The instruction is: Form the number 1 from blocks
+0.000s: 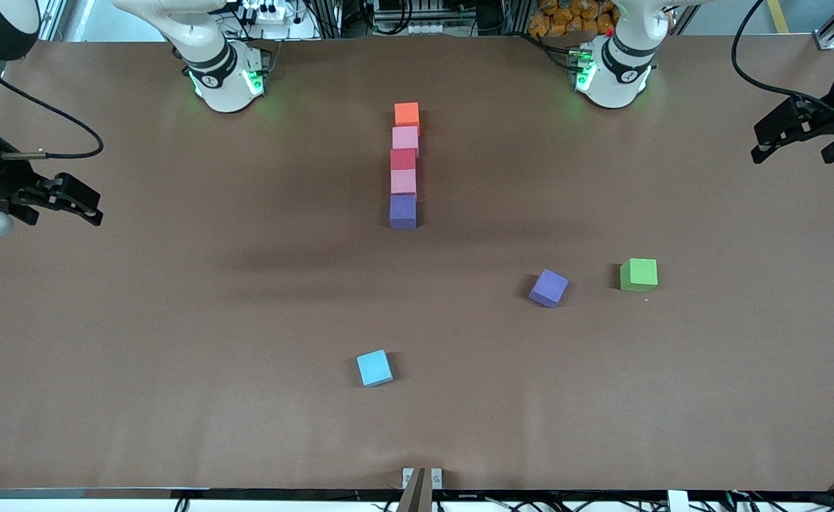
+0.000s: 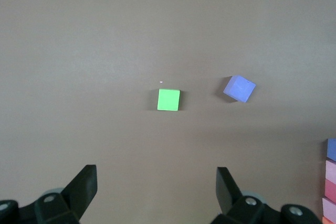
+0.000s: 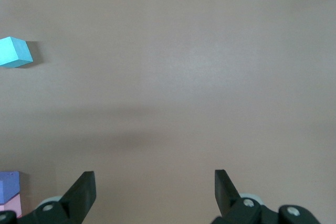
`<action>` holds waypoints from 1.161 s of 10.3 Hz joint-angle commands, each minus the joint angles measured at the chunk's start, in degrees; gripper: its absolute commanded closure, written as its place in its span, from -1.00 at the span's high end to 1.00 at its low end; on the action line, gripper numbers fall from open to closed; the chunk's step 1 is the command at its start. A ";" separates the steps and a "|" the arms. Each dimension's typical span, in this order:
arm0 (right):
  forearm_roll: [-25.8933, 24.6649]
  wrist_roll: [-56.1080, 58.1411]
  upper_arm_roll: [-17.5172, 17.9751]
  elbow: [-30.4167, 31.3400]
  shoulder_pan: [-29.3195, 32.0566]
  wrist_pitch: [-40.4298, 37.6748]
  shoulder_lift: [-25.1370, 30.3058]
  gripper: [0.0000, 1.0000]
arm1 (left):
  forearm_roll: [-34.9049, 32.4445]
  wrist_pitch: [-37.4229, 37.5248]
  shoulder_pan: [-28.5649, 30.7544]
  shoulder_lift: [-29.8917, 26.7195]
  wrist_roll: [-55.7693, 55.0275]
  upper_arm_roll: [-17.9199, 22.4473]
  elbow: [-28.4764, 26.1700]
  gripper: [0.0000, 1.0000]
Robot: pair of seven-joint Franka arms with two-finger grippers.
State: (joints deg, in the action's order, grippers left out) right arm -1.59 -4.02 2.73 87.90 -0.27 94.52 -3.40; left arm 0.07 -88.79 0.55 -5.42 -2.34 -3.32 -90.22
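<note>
Blocks stand in a straight touching column at mid-table, orange cube [image 1: 407, 114] nearest the robots' bases, then pink cube [image 1: 405, 138], red cube [image 1: 402, 159], second pink cube [image 1: 403, 182] and purple cube [image 1: 402, 210], a stroke that reads as a 1. Left gripper [image 1: 795, 135] and right gripper [image 1: 61, 199] hang at the table's ends, fingers spread and empty, apparently parked clear. Loose purple cube [image 1: 549, 287], green cube [image 1: 638, 274] and sky-blue cube [image 1: 374, 368] lie nearer the front camera, outside the figure

We see two white arms, each base ringed by a black band and glowing green. The left gripper [image 1: 800, 139] and right gripper [image 1: 65, 199] are black with angular fingers [image 2: 84, 187]; black cables trail from both wrists.
</note>
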 commanded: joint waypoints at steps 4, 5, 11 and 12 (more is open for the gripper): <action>-0.26 0.51 0.78 -1.15 1.06 -1.00 -0.46 1.00 | -1.57 0.72 -3.09 2.17 1.37 2.27 2.76 1.00; -0.26 0.51 0.70 -1.15 1.06 -1.00 -0.38 1.00 | -1.57 0.72 -3.62 2.78 1.46 2.53 2.94 1.00; -0.26 0.51 0.78 -1.15 1.06 -0.92 -0.38 1.00 | -1.48 0.64 -6.96 5.07 2.43 6.40 4.09 1.00; -0.26 0.51 0.78 -1.15 1.06 -0.92 -0.46 1.00 | -1.48 0.64 -6.87 5.07 2.34 6.40 4.09 1.00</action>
State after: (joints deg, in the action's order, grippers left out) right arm -1.59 -4.02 2.71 87.90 -0.26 94.44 -3.40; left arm -0.33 -88.84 -5.36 -1.16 -0.95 2.33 -88.00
